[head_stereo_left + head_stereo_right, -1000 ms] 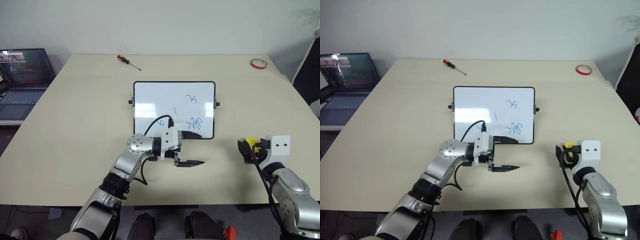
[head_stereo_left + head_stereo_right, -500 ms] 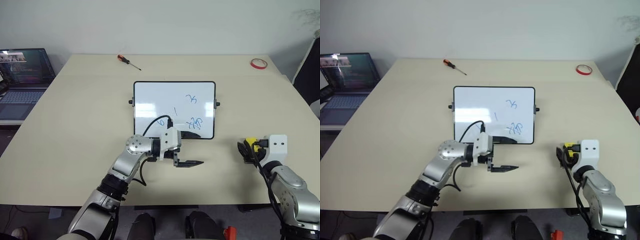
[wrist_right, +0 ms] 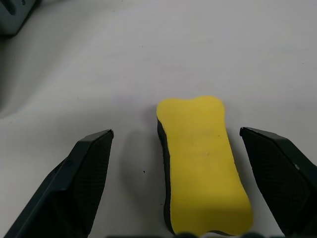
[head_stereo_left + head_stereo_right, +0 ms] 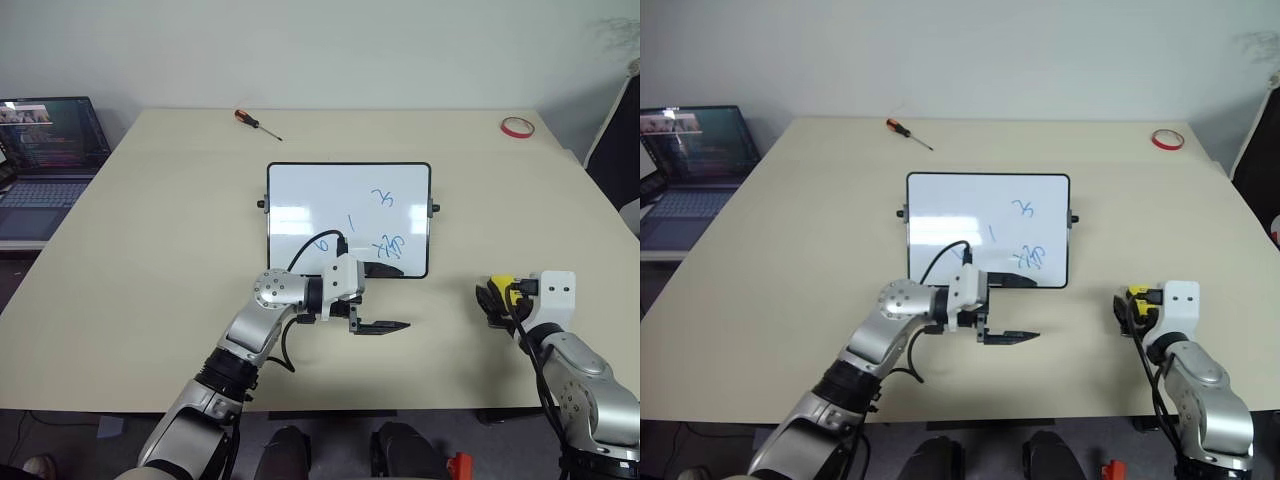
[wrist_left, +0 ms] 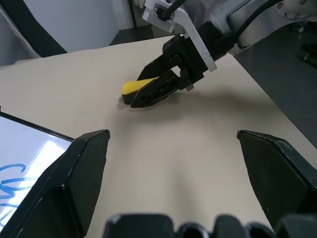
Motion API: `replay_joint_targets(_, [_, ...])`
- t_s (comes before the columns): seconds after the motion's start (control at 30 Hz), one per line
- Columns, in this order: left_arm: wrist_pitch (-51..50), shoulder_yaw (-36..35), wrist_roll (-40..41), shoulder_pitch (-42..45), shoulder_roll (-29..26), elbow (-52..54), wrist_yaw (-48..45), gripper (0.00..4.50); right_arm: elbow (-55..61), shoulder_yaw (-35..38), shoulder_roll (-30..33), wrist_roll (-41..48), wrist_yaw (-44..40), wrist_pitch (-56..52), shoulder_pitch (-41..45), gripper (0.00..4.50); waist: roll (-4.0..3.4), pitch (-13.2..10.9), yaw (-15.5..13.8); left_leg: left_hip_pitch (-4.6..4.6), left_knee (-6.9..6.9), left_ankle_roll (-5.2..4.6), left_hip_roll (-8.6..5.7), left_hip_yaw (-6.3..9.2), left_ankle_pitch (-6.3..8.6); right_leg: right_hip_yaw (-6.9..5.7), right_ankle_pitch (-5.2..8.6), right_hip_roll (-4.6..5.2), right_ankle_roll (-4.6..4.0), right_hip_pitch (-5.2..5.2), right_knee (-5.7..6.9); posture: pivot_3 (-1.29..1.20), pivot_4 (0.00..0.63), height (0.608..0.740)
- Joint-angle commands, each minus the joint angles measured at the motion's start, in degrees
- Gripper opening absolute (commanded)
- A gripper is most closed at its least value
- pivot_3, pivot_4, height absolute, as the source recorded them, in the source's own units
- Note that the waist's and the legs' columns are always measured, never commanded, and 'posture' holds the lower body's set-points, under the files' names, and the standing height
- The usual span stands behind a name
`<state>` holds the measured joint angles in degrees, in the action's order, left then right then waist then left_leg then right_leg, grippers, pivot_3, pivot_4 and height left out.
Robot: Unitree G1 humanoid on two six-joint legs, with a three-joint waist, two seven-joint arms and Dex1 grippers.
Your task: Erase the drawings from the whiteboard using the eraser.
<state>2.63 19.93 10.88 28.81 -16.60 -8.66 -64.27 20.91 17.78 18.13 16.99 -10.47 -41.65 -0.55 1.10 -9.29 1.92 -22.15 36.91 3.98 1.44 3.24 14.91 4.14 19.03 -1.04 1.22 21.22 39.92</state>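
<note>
While the right gripper (image 3: pixel 173 198) straddles the eraser (image 3: pixel 202 163) with jaws spread, well right of the whiteboard (image 4: pixel 347 218), nothing's grasped; drawings (image 4: pixel 385 243) all remain. Left gripper (image 4: pixel 380 326) spread, empty.

Bright yellow oblong eraser with black base (image 3: pixel 202 163): flat on table, yellow face up. Glossy white rectangular whiteboard with thin black frame (image 4: pixel 348 218): flat, well left of eraser, slightly farther back. Thin blue marker drawings (image 4: pixel 384 222): mostly on board's eraser-side half.
</note>
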Motion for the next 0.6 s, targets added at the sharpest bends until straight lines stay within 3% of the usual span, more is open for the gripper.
replay_joint_targets(0.03, [-0.18, 0.15, 0.12, -0.37, 0.19, 2.78, 0.33, 4.5, -0.02, 2.13, -0.01, 0.7, 1.08, 0.38, 1.48, 4.48, 0.0, 0.0, -0.01, 0.0, 0.0, 0.0, 0.0, 0.0, 0.0, 0.0, 0.0, 0.0, 0.0, 0.0, 0.0, 0.0, 0.15, 0.74])
replay_joint_targets(0.6, [0.02, -0.59, -0.04, -0.13, -0.46, 2.25, 0.87, 4.5, -1.46, 2.63, -0.24, 1.43, 1.99, -1.54, 2.82, 4.48, -0.01, -0.01, -0.01, -0.03, -0.01, 0.0, 0.02, 0.0, 0.0, 0.01, 0.0, 0.0, 0.0, 0.03, 0.0, 0.0, 0.15, 0.74])
